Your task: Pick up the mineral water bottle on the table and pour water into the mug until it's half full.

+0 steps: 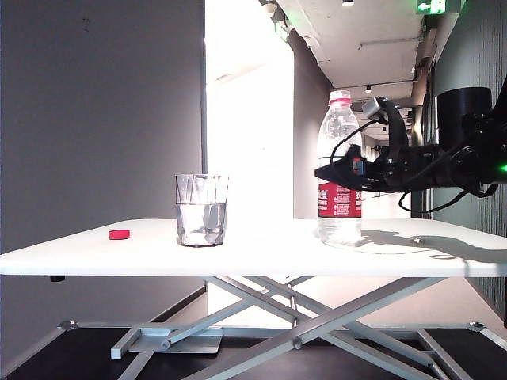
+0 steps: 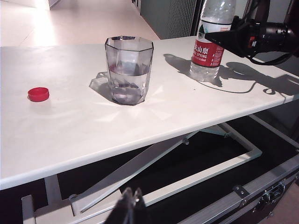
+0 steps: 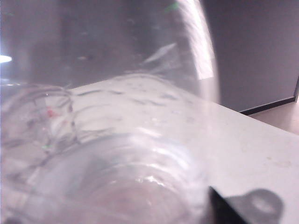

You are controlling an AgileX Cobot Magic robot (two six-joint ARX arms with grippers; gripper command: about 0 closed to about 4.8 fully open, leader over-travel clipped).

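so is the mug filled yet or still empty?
Partly filled: the mug holds water to roughly half its height, seen in the exterior and left wrist views. The mineral water bottle stands upright beside the right gripper.

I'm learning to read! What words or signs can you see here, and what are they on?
"SPRING", white letters on the red label of the mineral water bottle, standing on the table at the right gripper.
Chinese characters above it on the same label: too small to read surely.
Green sign near the ceiling: a lit symbol, too blurred to read.
The mug and red cap: no writing.
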